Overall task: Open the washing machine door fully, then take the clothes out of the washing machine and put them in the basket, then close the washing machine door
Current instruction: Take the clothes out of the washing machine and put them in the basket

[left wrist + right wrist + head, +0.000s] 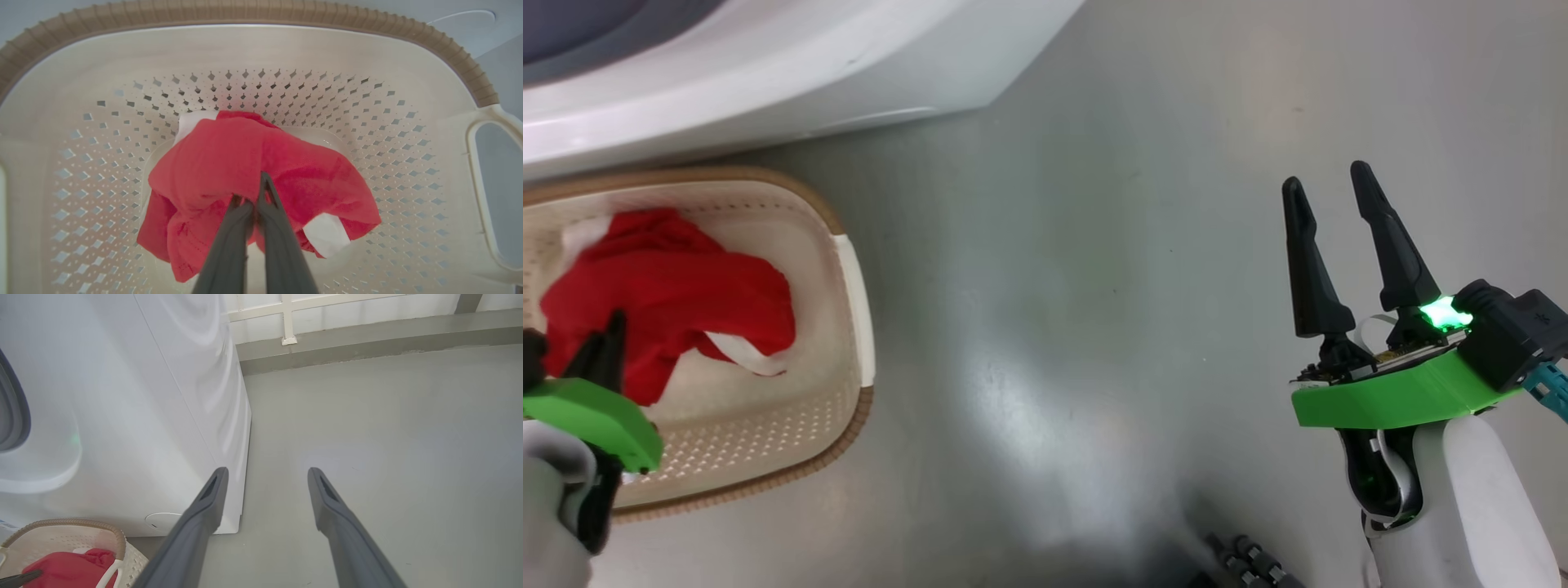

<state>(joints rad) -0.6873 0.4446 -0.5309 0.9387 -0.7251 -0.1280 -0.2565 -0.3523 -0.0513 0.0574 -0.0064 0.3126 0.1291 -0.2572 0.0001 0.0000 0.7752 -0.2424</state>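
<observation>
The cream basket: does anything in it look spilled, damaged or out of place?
Nothing stands out. The red fabric garment with white trim lies bunched inside the cream perforated plastic basket, pinched by the shut left gripper.

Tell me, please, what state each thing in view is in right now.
clothes, bunched in the basket, pinched by the left gripper
basket, upright on the floor, holding the clothes
left gripper, shut on the clothes
right gripper, open, empty, above bare floor
washing machine, standing beside the basket

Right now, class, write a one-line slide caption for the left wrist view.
Left gripper shut on the red clothes, bunched inside the perforated cream basket.
</observation>
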